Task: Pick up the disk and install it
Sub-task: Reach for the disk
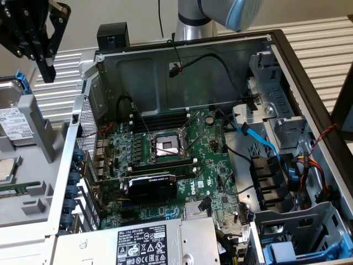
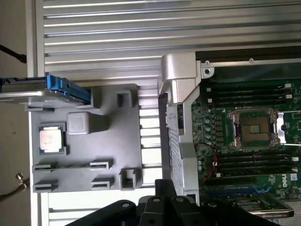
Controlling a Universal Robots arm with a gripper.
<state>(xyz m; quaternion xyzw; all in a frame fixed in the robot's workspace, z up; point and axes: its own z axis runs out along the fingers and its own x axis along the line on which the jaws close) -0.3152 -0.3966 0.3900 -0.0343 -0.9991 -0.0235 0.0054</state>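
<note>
The gripper (image 1: 46, 67) (image 2: 165, 194) is hanging in the air with its fingers pressed together, gripping nothing. It is sitting at the exterior view's upper left, clear of all parts.

The disk (image 1: 10, 113) (image 2: 44, 92) is the nearest item. It is standing on edge in a slot at one end of the grey tray (image 1: 38, 182) (image 2: 110, 141), with its blue carrier (image 1: 21, 79) (image 2: 66, 87) framing it, and nothing is touching it. The processor chip (image 1: 4, 169) (image 2: 51, 140) is lying flat in a tray recess just beside the disk.

The open computer case (image 1: 309, 83) (image 2: 178, 70) is lying beside the tray, side panel off. Inside it the motherboard (image 1: 215, 176) (image 2: 221, 165) is showing its processor socket (image 1: 167, 145) (image 2: 256, 129) open. The power supply box (image 1: 160, 243) is sitting at the near edge, and drive bays (image 1: 298, 243) are occupying the exterior view's lower right.
</note>
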